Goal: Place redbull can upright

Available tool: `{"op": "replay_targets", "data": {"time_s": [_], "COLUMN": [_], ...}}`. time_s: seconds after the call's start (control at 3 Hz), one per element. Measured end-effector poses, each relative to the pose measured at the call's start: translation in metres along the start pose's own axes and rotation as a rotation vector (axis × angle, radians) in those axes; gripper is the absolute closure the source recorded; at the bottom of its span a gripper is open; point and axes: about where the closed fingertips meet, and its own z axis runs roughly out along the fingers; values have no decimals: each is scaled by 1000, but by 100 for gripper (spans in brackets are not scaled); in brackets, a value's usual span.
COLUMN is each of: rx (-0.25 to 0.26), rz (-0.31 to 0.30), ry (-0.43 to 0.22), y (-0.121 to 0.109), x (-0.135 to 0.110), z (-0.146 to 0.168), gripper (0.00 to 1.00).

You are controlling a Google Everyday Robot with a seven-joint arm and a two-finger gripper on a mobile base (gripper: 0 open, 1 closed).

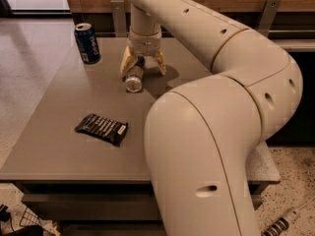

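Right now the end effector [143,72] sits in the upper middle of the frame, pointing straight down at the bench [59,102], with its two fingers spread apart. The slim silver can [134,79] lies on its side between them, and its shiny round end faces the camera. The left-of-frame finger looks close against the can's side, while the other stands clear of it, so nothing is clamped yet.

To do this step well, centre the fingers across the can's far half before you close, so that both pads meet the curved wall together. A round can on a smooth top will likely roll away if one finger arrives first. Close firmly but gently, since thin metal probably dents. Then lift just clear, tip the can until its axis is vertical, and set it down flat before you let go. Keep away from the wider blue can [87,43] at upper left and the dark snack bar [101,129] at lower left.

The arm [211,38] arches in from the right, its big elbow filling the lower foreground, and the wrist hangs vertical over the can.
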Motion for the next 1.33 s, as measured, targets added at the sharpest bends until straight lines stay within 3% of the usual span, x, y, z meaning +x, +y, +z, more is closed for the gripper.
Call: {"op": "replay_targets", "data": {"time_s": [1.0, 1.33], "rx": [-2, -3], "rz": [-1, -2], "ry": [-3, -4], "y": [2, 3], "x": [-2, -4], "z": [0, 2], "gripper": [95, 100]}}
